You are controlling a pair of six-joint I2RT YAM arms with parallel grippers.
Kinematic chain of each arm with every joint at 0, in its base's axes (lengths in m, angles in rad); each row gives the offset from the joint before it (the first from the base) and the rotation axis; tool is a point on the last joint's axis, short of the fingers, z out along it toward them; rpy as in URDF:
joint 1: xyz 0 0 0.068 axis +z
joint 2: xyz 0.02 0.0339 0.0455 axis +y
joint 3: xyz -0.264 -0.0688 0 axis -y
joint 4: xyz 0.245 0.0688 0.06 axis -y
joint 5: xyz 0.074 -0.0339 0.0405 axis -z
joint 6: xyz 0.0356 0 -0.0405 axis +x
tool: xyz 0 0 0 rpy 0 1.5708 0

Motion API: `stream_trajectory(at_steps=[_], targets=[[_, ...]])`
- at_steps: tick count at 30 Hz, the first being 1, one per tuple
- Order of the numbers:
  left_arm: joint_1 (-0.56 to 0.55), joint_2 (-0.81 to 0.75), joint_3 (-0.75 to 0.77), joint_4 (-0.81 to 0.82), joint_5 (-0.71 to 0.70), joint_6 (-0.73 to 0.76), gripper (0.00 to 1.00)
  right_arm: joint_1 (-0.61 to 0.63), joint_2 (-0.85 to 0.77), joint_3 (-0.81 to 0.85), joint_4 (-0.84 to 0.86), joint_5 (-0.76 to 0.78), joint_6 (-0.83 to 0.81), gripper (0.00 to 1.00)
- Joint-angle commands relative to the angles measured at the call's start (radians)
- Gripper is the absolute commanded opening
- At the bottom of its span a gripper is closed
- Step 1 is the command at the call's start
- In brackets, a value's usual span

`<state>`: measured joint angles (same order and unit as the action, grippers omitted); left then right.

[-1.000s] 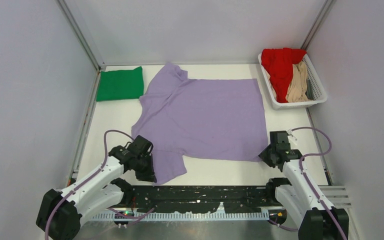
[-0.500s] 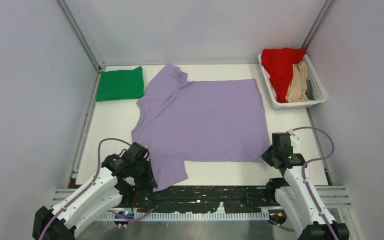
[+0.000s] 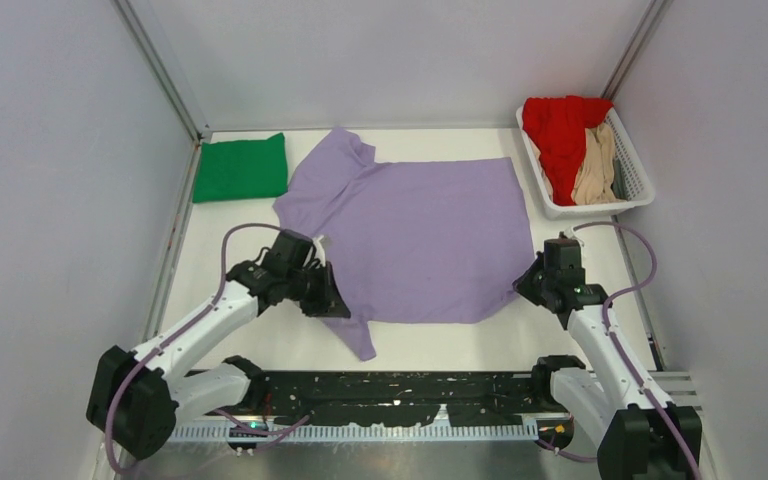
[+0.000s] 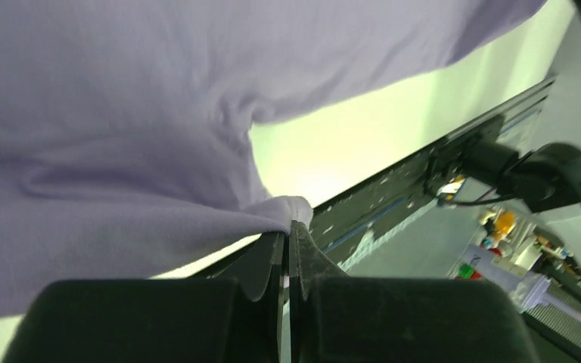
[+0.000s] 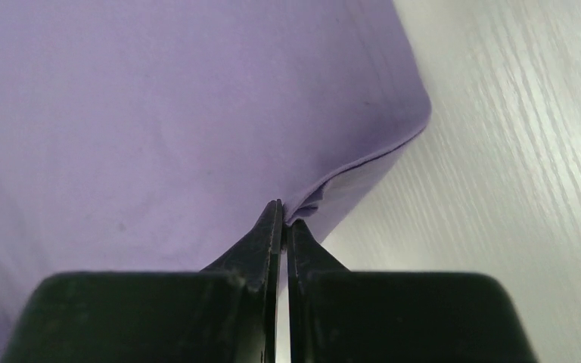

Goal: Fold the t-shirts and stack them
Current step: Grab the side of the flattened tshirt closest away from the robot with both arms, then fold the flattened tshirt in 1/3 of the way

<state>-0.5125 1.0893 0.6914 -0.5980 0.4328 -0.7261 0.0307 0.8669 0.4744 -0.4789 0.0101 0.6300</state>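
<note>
Both pairs of my jaws are pressed together on the lavender t-shirt [image 3: 410, 235]: my left gripper [image 4: 287, 227] pinches a bunched bit by the lower sleeve, and my right gripper [image 5: 282, 219], closed only a moment ago, nips the lower right hem corner. Its lower edge has since risen up the frame, so the first fold looks begun. The thin matte knit, softly creased, fills centre frame, with perhaps 2 layers in my right pinch; the green t-shirt [image 3: 241, 167] sits squared in the upper left.

No text, label, brand or number can be read in any view. The lavender t-shirt [image 3: 410, 240] and the folded green t-shirt [image 3: 241, 168] are plain cloth (one colour each, unprinted). Small coloured items [image 4: 499, 225] in the left wrist view's background may carry markings, but they are too blurred to read.
</note>
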Motion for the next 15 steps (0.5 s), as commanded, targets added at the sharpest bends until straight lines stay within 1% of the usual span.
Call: stream_trajectory(at_steps=[1,5,7,9,15], targets=[[0.100,0.077,0.111,0.144,0.075,0.058,0.00,-0.005,0.043,0.095,0.137,-0.015,-0.018,0.05],[0.226,0.149,0.192,0.186,0.097,0.046,0.00,-0.004,0.100,0.157,0.180,0.052,-0.008,0.05],[0.273,0.168,0.224,0.205,0.084,0.039,0.00,-0.003,0.129,0.188,0.181,0.077,-0.011,0.05],[0.309,0.177,0.251,0.221,0.055,0.039,0.00,-0.004,0.152,0.214,0.183,0.100,-0.016,0.05],[0.386,0.216,0.326,0.267,0.053,0.058,0.00,-0.009,0.208,0.281,0.183,0.158,-0.033,0.05]])
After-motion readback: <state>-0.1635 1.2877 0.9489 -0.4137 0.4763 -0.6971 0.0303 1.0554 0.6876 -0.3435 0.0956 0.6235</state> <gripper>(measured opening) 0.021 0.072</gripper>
